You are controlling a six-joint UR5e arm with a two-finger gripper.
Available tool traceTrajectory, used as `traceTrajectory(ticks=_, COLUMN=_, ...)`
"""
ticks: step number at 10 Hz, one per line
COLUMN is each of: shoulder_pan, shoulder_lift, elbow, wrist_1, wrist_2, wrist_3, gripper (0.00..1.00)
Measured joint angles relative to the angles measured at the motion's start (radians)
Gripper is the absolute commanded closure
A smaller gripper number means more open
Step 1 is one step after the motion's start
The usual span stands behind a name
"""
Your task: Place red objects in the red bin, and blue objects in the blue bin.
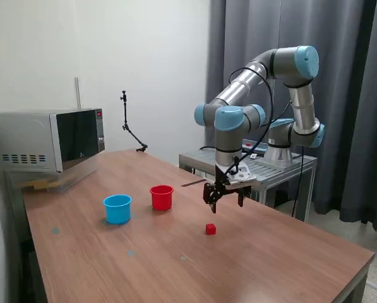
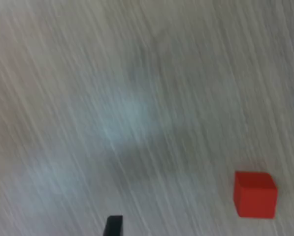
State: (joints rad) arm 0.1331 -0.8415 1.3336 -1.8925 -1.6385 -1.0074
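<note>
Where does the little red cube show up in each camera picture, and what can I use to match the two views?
Exterior view: the red cube lies on the wooden table, apart from the cups, just below the tool.
Wrist view: the same cube sits on bare wood, close to the dark fingertips.
Shared landmark: the table's wood grain around the cube.

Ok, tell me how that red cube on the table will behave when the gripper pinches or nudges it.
The red cube has flat faces and sharp edges, so it will likely slide on the table rather than roll. It looks solid and rigid, so the gripper probably will not deform it. Being tiny, it is probably light and could skid or twist away if pinched off-centre.
</note>
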Motion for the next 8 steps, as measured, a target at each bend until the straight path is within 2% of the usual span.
traceTrajectory(ticks=3, shoulder_pan=-0.022, shoulder_lift=0.018, elbow=0.001, wrist_1=-0.003, wrist_2=0.002, wrist_3=-0.003, gripper=0.00)
traceTrajectory(ticks=8, shoulder_pan=-0.026, shoulder_lift=0.044, elbow=-0.002, wrist_1=-0.011, wrist_2=0.029, wrist_3=-0.025, gripper=0.00)
